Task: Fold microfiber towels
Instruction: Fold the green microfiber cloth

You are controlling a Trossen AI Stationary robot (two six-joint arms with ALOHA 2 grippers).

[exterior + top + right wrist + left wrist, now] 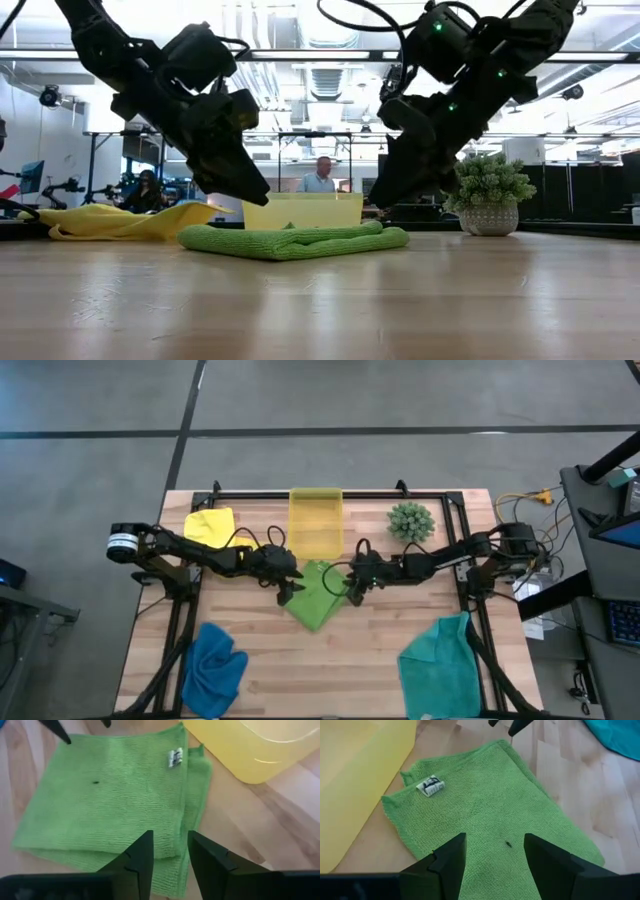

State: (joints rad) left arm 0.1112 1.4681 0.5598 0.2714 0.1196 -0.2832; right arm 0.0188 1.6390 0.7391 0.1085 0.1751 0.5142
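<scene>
- Lime green towel (317, 596) lies folded flat at table (370, 660) centre, at 6 o'clock from the yellow bin (316, 520)
- Left hand (284, 590) hovers above the towel's 9 o'clock edge, fingers apart, empty
- Right hand (352, 590) hovers above the 3 o'clock edge, fingers apart, empty

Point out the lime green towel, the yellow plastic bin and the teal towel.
lime green towel (317, 597), high view, middle of its folded top.
yellow plastic bin (315, 494), high view, its far rim.
teal towel (437, 665), high view, middle of the cloth.
</scene>
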